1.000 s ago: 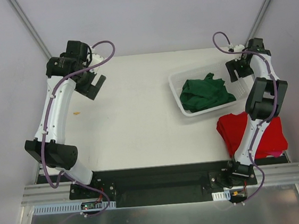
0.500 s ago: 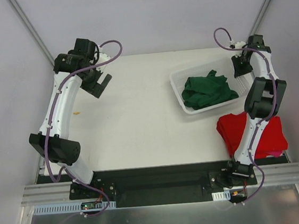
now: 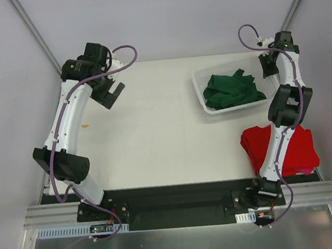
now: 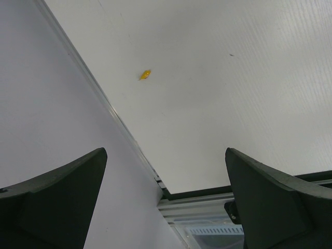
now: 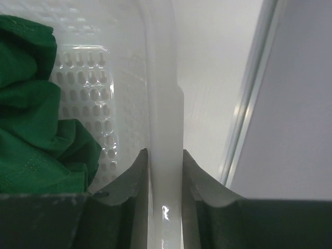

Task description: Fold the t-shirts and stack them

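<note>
The dark green t-shirt [image 3: 231,90] lies crumpled in the white mesh basket [image 3: 200,91] at the back right of the table; it also shows in the right wrist view [image 5: 31,129]. The bright red t-shirt [image 3: 302,149] lies folded at the front right, partly hidden by the right arm. My right gripper [image 3: 268,66] is shut on the basket's right rim [image 5: 165,129], one finger inside the wall and one outside. My left gripper [image 3: 111,94] is open and empty, high over the table's back left.
A small orange scrap [image 3: 85,126] lies near the table's left edge, also in the left wrist view [image 4: 144,75]. The enclosure walls stand close on both sides. A black rail [image 3: 173,195] runs along the near edge.
My right gripper has dragged the basket with the green shirt back and to the right, towards the far right corner. My left gripper moved slightly right, then held still.
</note>
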`<action>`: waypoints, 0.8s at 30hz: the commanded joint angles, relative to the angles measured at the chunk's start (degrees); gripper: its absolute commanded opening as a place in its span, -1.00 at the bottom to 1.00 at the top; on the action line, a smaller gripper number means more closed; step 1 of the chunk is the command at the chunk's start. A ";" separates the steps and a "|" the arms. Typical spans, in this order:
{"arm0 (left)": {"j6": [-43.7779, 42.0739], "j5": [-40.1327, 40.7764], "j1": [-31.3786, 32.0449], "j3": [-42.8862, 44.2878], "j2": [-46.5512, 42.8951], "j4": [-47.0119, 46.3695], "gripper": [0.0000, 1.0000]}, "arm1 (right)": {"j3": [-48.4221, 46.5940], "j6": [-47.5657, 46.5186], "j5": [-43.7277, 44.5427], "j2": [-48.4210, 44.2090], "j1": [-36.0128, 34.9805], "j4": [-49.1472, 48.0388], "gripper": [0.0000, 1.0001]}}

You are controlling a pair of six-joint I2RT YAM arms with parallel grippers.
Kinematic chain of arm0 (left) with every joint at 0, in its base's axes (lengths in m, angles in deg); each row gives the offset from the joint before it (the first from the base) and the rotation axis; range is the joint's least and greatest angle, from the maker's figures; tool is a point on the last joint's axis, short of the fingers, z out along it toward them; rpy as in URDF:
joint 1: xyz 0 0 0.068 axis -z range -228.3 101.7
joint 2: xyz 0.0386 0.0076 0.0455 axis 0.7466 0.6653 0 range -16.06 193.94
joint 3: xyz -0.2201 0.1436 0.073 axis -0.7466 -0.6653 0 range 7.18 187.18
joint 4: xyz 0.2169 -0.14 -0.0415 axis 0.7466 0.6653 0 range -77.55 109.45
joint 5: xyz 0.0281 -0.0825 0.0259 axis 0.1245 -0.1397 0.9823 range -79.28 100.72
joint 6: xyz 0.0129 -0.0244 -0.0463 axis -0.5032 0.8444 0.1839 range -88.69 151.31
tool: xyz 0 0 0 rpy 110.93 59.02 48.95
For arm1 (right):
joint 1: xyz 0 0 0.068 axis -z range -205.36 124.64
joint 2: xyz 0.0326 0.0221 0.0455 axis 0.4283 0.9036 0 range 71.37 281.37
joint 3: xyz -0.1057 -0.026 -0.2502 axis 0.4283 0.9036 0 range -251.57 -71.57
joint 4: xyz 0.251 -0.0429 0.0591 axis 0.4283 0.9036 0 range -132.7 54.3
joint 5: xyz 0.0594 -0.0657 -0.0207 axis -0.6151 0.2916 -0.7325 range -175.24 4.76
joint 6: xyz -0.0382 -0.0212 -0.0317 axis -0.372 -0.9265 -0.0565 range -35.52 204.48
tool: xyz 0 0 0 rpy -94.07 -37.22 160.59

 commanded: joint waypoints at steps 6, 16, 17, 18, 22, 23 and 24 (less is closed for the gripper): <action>-1.42 -1.52 0.76 0.97 -1.23 0.47 0.98 | -2.21 -7.18 18.44 -0.31 0.04 -15.25 -0.98; 3.93 -5.99 2.86 -4.11 -3.95 0.55 0.99 | -1.85 -9.38 25.74 4.51 0.04 -25.80 -0.98; 4.29 -6.70 3.21 -5.87 -5.70 0.64 0.99 | -1.42 -9.82 26.88 5.65 0.04 -26.68 -0.98; 4.56 -6.54 3.56 -8.67 -6.15 0.81 0.99 | -0.80 -9.91 28.02 6.10 0.04 -27.47 -0.98; 4.91 -4.69 4.36 -9.93 -5.99 1.25 0.98 | 3.15 -10.43 30.31 7.51 0.48 -30.72 -0.98; 4.74 -3.91 4.27 -7.93 -4.42 1.34 0.99 | 3.51 -10.43 30.58 7.94 0.48 -30.64 -0.98; 4.82 -3.72 4.36 -6.60 -3.44 1.43 0.99 | 4.03 -9.48 30.67 8.21 0.57 -30.82 -0.98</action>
